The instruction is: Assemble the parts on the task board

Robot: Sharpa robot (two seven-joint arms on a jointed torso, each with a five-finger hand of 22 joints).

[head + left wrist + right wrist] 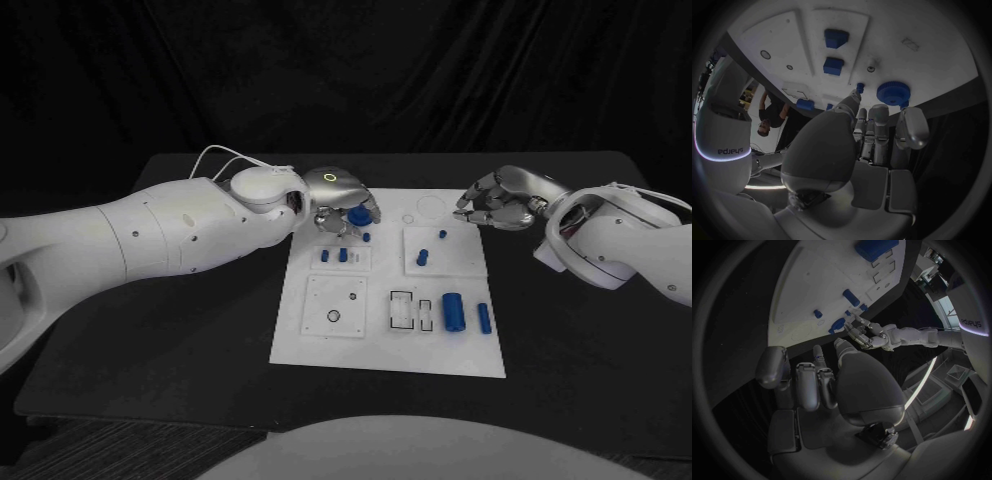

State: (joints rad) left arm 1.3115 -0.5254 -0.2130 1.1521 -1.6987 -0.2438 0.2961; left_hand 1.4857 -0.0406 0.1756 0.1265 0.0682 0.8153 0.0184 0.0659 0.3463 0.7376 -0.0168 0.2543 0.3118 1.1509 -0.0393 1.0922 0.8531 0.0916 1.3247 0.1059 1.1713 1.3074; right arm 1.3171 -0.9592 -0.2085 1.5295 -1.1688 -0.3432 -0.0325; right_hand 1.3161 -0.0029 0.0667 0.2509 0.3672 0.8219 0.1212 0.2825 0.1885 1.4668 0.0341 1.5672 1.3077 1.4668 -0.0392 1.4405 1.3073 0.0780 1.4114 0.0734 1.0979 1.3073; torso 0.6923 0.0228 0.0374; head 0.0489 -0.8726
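The white task board (329,345) lies mid-table. My left hand (339,205) hovers over its far left corner, fingers stretched down to a round blue gear (358,216). In the left wrist view the fingertips (879,114) reach the rim of the gear (893,93), which lies flat on the board and is not pinched. Two blue blocks (833,65) and a small peg (859,87) stand nearer to me than it. My right hand (505,200) hangs at the board's far right corner, fingers (811,382) curled in on nothing. Blue cylinders (453,311) lie near the right edge.
More small blue pieces (424,256) stand in the board's middle right panel. A square panel with a round hole (335,305) and outlined slots (410,310) fill the near half. The black table (188,330) stretches left and right of the board.
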